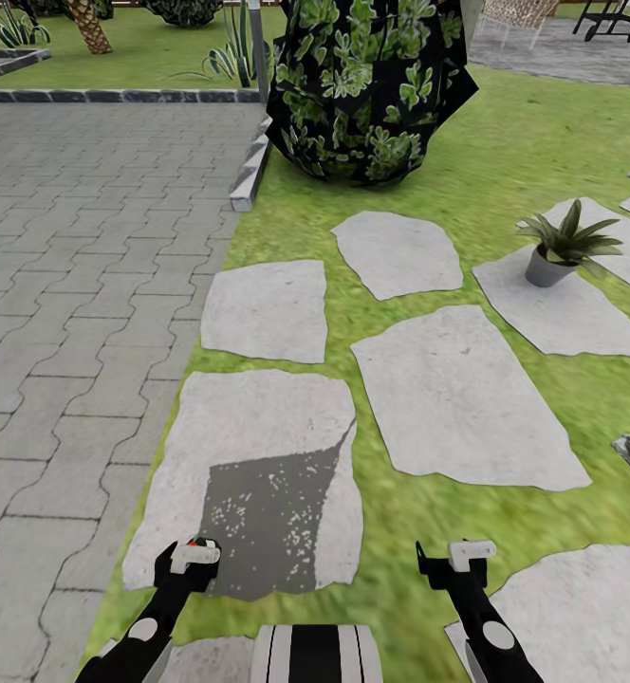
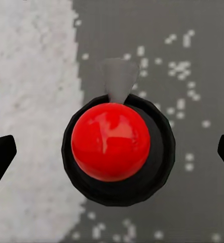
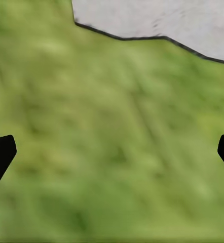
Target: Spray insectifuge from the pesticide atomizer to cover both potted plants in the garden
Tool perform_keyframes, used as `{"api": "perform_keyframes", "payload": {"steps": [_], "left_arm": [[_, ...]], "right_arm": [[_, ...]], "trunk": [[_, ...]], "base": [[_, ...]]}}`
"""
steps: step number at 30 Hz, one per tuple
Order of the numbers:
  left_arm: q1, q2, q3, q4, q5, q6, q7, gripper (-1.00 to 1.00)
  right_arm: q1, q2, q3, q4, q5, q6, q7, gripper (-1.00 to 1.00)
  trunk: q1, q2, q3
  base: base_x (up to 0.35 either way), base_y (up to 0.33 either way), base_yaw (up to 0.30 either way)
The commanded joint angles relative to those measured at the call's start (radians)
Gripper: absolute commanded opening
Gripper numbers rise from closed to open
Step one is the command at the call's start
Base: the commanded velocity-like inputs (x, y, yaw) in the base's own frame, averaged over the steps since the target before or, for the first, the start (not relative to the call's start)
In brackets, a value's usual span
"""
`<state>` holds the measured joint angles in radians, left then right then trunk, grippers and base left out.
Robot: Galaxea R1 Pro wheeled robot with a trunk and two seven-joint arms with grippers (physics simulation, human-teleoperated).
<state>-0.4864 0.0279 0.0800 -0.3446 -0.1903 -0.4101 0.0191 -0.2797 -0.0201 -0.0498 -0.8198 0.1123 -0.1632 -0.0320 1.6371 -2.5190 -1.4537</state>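
A garden scene seen from above and behind two black robot arms. The lawn [image 1: 505, 161] runs up the middle and right, set with flat grey stepping stones [image 1: 462, 398]. A grey brick pavement [image 1: 78, 256] fills the left side, edged by a grey curb [image 1: 250, 171].

The left gripper [image 1: 194, 553] hangs over the nearest stepping stone [image 1: 258, 446], above a dark shadow patch on it. A small red spot shows at its tip in the head view. In the left wrist view the spray bottle [image 2: 111, 142] sits directly below the camera, seen from the top: a shiny red round cap inside a black ring, with a small grey nozzle pointing away. The two black fingertips [image 2: 1, 154] stand far out at either edge of that view, wide apart and not touching the bottle. The bottle stands on the stone, where light grey meets the shadowed part.

The right gripper [image 1: 453, 562] hangs over grass beside that stone. Its fingertips [image 3: 0, 152] are also spread wide, with nothing between them but blurred lawn and the corner of a stone.

One potted plant [image 1: 562, 249] stands on a stone well ahead to the right, spiky green leaves in a small dark grey pot. A large dark leafy bush [image 1: 367, 85] rises at the top centre, next to a grey post [image 1: 257, 47]. The robot's striped trunk [image 1: 315, 655] shows at the bottom edge.
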Motion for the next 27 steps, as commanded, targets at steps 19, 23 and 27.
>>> {"api": "perform_keyframes", "payload": {"steps": [19, 23, 27], "left_arm": [[0.0, 0.0, 0.006, 0.001, -0.011, -0.004, 0.002, 1.0], [0.0, 0.0, 0.006, 0.001, -0.011, -0.004, 0.002, 1.0], [0.0, 0.0, 0.006, 0.001, -0.011, -0.004, 0.002, 1.0]], "right_arm": [[-0.001, 0.0, -0.001, 0.0, 0.01, -0.002, -0.003, 1.0], [0.0, 0.0, -0.001, 0.0, 0.01, -0.002, -0.003, 1.0], [0.0, 0.0, -0.001, 0.0, 0.01, -0.002, -0.003, 1.0]], "trunk": [[0.0, 0.0, -0.001], [0.0, 0.0, -0.001], [0.0, 0.0, 0.001]], "base": [[-0.013, 0.0, 0.0], [-0.065, 0.0, 0.0], [-0.017, 0.0, 0.0]]}}
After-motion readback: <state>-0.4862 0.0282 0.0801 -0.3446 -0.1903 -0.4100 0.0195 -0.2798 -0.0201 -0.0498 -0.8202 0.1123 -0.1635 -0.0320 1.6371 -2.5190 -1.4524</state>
